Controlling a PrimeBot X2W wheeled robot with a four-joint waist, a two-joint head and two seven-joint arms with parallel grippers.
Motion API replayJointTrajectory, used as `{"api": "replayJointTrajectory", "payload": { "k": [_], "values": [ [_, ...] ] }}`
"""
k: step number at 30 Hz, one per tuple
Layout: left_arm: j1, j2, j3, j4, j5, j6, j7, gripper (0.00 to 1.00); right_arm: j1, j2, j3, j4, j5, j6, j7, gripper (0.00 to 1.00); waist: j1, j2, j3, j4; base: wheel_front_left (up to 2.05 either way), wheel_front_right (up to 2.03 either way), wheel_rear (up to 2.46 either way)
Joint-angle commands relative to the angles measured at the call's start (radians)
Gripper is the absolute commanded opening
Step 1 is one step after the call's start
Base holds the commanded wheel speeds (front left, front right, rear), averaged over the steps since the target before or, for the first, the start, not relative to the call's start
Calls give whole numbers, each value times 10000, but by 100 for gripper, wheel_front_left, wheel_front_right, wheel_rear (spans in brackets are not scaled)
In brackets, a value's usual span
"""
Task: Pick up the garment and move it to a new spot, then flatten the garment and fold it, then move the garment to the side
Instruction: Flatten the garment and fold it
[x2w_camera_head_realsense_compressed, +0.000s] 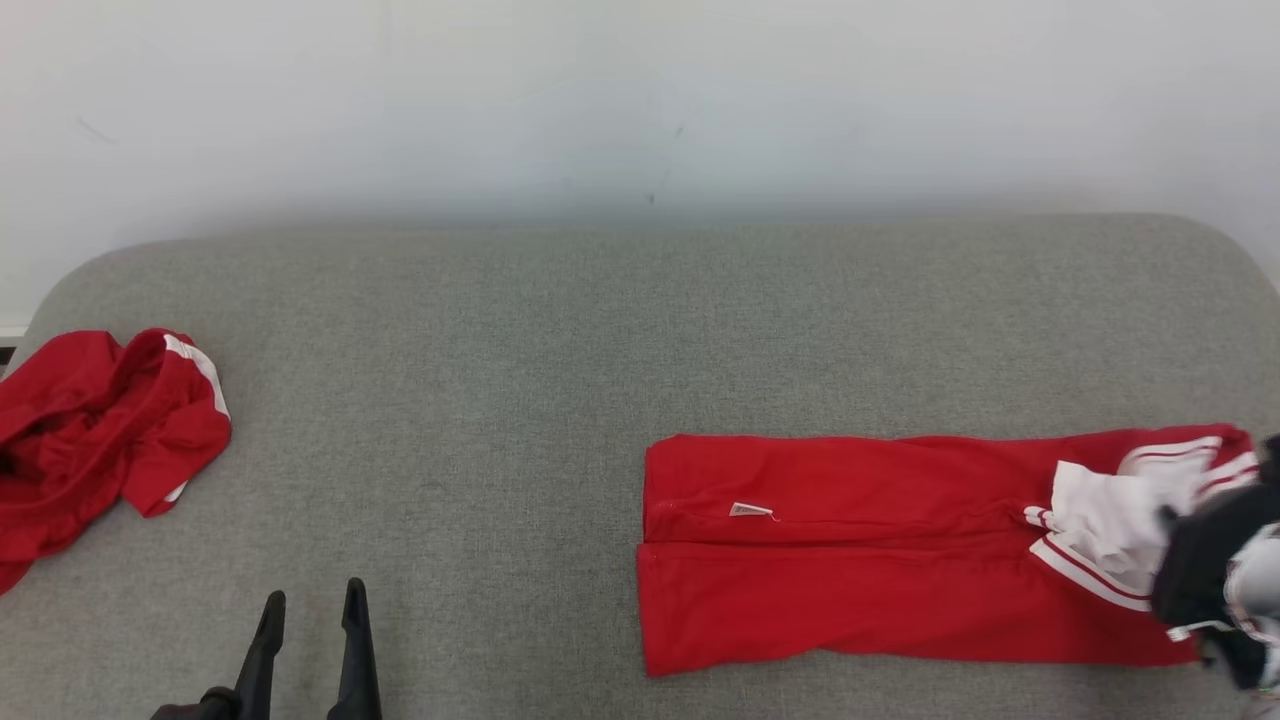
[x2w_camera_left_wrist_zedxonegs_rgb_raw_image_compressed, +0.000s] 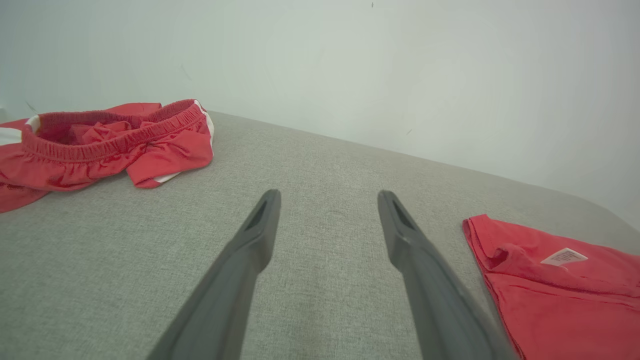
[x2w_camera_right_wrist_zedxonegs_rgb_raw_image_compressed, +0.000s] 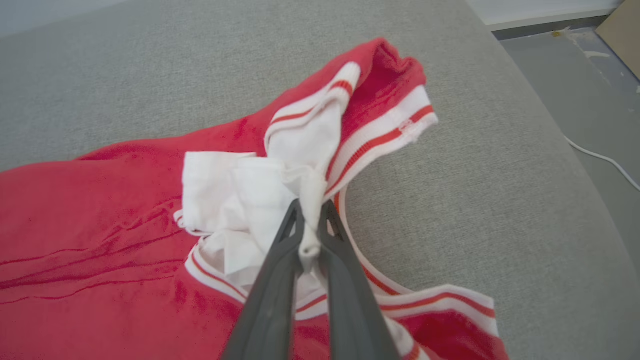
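Note:
The garment (x2w_camera_head_realsense_compressed: 850, 550), red with white red-striped trim, lies folded into a long strip at the right of the grey padded surface (x2w_camera_head_realsense_compressed: 500, 330). My right gripper (x2w_camera_head_realsense_compressed: 1170, 525) is at its right end. In the right wrist view the right gripper (x2w_camera_right_wrist_zedxonegs_rgb_raw_image_compressed: 310, 212) is shut on a bunched fold of the garment's white fabric (x2w_camera_right_wrist_zedxonegs_rgb_raw_image_compressed: 300, 165), lifting that end slightly. My left gripper (x2w_camera_head_realsense_compressed: 313, 595) is at the lower left, open and empty over bare surface. The left wrist view shows the left gripper (x2w_camera_left_wrist_zedxonegs_rgb_raw_image_compressed: 327, 197) with the garment's left end (x2w_camera_left_wrist_zedxonegs_rgb_raw_image_compressed: 560, 295) to its right.
A second red garment (x2w_camera_head_realsense_compressed: 100, 430) lies crumpled at the far left; its elastic waistband (x2w_camera_left_wrist_zedxonegs_rgb_raw_image_compressed: 110, 135) faces the left wrist view. A white wall (x2w_camera_head_realsense_compressed: 640, 100) backs the surface. Past the surface's rounded right edge (x2w_camera_right_wrist_zedxonegs_rgb_raw_image_compressed: 560, 130), a white cable (x2w_camera_right_wrist_zedxonegs_rgb_raw_image_compressed: 600, 159) lies on the floor.

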Motion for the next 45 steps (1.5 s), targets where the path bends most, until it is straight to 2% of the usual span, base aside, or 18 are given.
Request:
{"api": "replayJointTrajectory", "payload": {
  "k": [1,3,9,14,15,18,25,34,45],
  "values": [
    [130,0,-29,-53,-30,48,1,100,290,309,350,-517,-53,-28,208,0,0,-2,-91,-34,0,0,0],
    [171,0,-49,-52,-35,58,1,100,380,456,540,-790,2,-28,369,0,0,-2,-127,-33,0,0,0],
    [291,1,-91,-65,-8,25,2,100,693,1068,2029,-2271,130,-26,1158,0,0,-2,-261,-27,0,0,0],
    [340,1,-119,-20,21,-7,1,100,411,1561,3319,-2639,327,-27,1559,0,0,-2,-325,41,0,0,0],
    [309,3,-140,3,8,-4,2,100,216,1825,3710,-2490,478,-27,1600,0,0,-2,-327,95,0,0,0],
    [225,1,-201,45,4,-13,1,100,-133,2240,4057,-2011,633,-28,1423,0,0,-2,-308,206,0,0,0],
    [44,1,-404,184,18,13,2,100,-1033,2794,4681,-463,890,-27,961,0,0,-2,-287,647,0,0,0],
    [-139,1,-590,312,12,-63,1,100,-2029,3027,5387,1216,1303,-27,303,0,0,-2,-79,1115,0,0,0],
    [-473,-1,-735,435,-122,-105,1,100,-2703,3037,6662,2295,2489,-27,-379,0,0,-2,200,1367,0,0,0]
  ]
}}
